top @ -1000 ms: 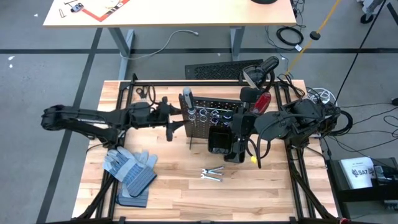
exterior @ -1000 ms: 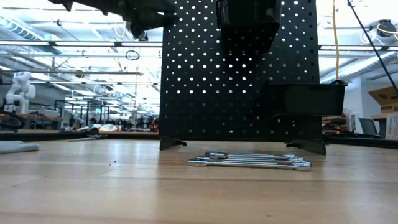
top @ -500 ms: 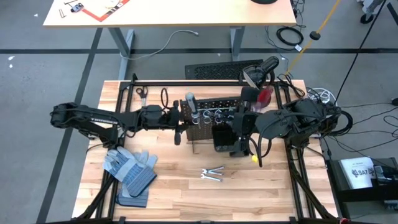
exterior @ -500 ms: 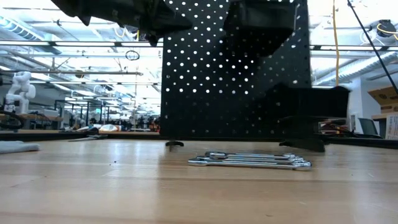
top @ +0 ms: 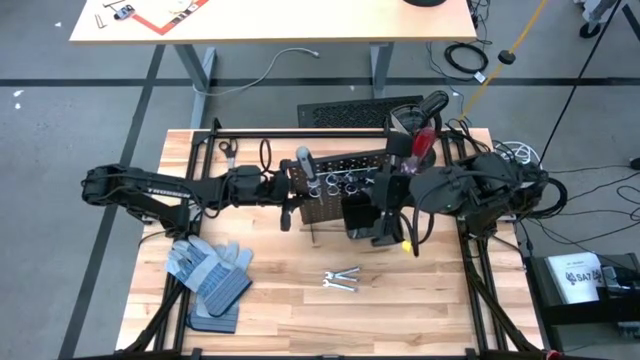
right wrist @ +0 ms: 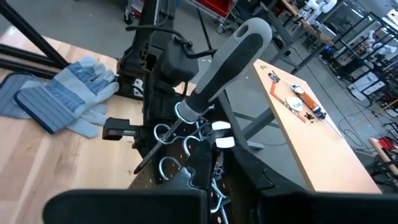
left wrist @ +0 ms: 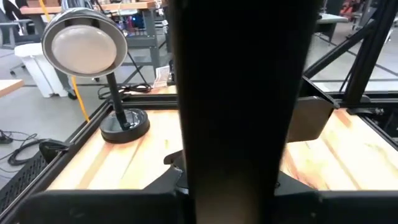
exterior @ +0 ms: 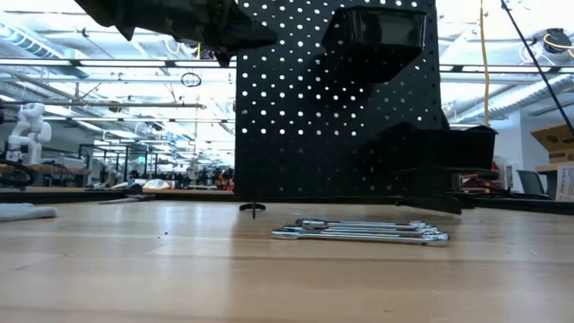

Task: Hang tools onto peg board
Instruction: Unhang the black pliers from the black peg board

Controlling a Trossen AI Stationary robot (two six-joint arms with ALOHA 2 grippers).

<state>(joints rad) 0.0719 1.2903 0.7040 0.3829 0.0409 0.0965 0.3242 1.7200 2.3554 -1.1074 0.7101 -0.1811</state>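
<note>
From above, your left gripper (top: 290, 192) was clamped on the peg board (top: 335, 188) at its left edge, mid-frame; the right gripper (top: 385, 205) was closed at its right end. Wrenches (top: 341, 279) lay on open wood below.

At table height, the board (exterior: 336, 99) stood tilted, one foot lifted.

In the right wrist view, the grey-handled screwdriver (right wrist: 224, 71) hung in a ring; gloves (right wrist: 59, 93) lay left.

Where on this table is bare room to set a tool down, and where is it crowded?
Free: the wood between the work gloves and the wrenches, and the near right corner beyond the wrenches. Crowded: the middle strip, where the left gripper and the right gripper both meet the peg board.
</note>
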